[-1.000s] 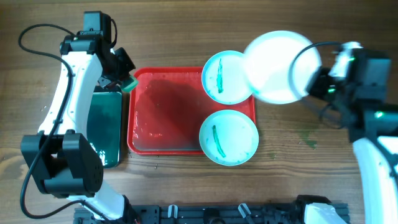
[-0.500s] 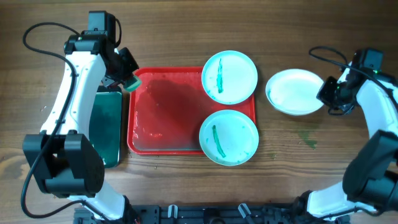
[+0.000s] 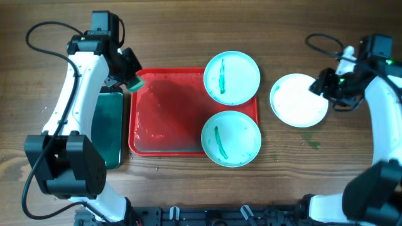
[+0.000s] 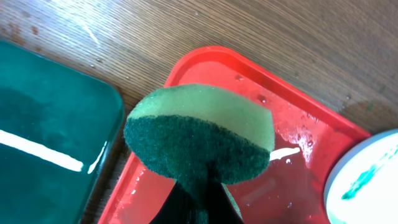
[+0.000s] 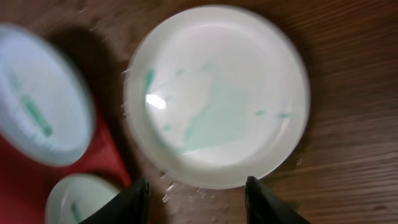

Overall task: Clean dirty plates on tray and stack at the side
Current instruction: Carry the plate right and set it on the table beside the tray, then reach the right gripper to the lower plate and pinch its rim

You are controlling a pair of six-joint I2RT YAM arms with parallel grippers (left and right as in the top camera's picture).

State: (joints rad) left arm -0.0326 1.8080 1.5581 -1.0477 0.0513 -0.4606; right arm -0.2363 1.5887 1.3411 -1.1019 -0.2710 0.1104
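left gripper (image 3: 127, 76) clamped on the sponge (image 4: 199, 134) over the tray's (image 3: 163, 119) far-left corner, two streaked mint plates (image 3: 232, 77) (image 3: 230, 138) on the tray's right end, white plate (image 3: 299, 100) on the table (image 3: 188, 37) just right of it — right gripper (image 5: 196, 186) at its right edge, jaws apart, empty.

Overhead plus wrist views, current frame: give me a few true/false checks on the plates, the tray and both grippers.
1. The white plate lies on the table, off the red tray. True.
2. Both mint plates are clean. False: each bears a green streak.
3. The left gripper holds a green sponge. True.
4. The right gripper is clamped on the white plate. False: its fingers stand apart and the plate lies flat on the table.
5. The three plates are stacked. False: no plate lies on another.
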